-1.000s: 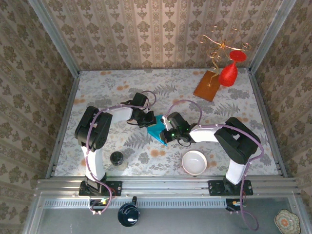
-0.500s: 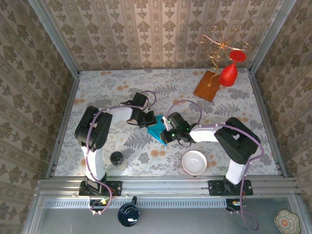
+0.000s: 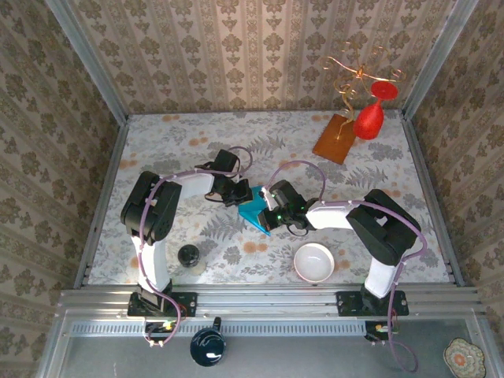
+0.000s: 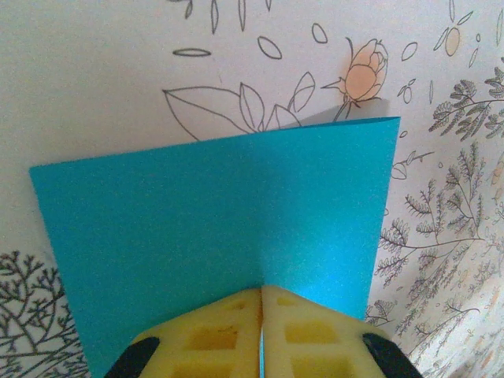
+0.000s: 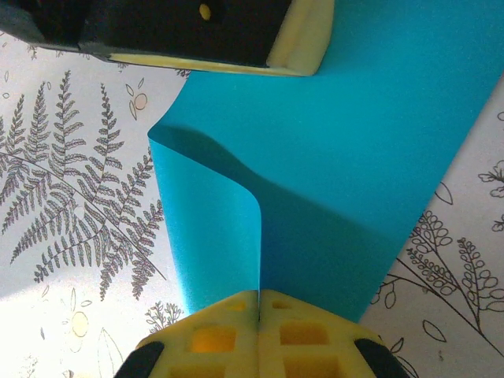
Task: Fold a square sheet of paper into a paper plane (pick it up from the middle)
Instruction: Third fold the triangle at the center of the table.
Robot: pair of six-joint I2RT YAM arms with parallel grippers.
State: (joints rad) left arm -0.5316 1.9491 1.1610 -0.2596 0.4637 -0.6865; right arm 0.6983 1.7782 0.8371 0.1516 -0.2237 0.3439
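The square sheet of paper [image 3: 255, 211] lay creased near the middle of the table [image 3: 165, 142] — well away from every edge. The left gripper [image 4: 261, 293] was pressed together on it, in from its edges, and the right gripper [image 5: 259, 298] pinched a flap of it — the paper curled between them.

Item: the square sheet of paper [image 3: 256, 211], thin, teal-blue and matte. It is creased down the middle, and one flap bows up in a soft curl. It lies on the surface up and left of the white bowl [image 3: 304, 253], near but apart. The left tool [image 4: 261, 293] presses on it in from its edges, and the right tool [image 5: 259, 296] pinches the flap.
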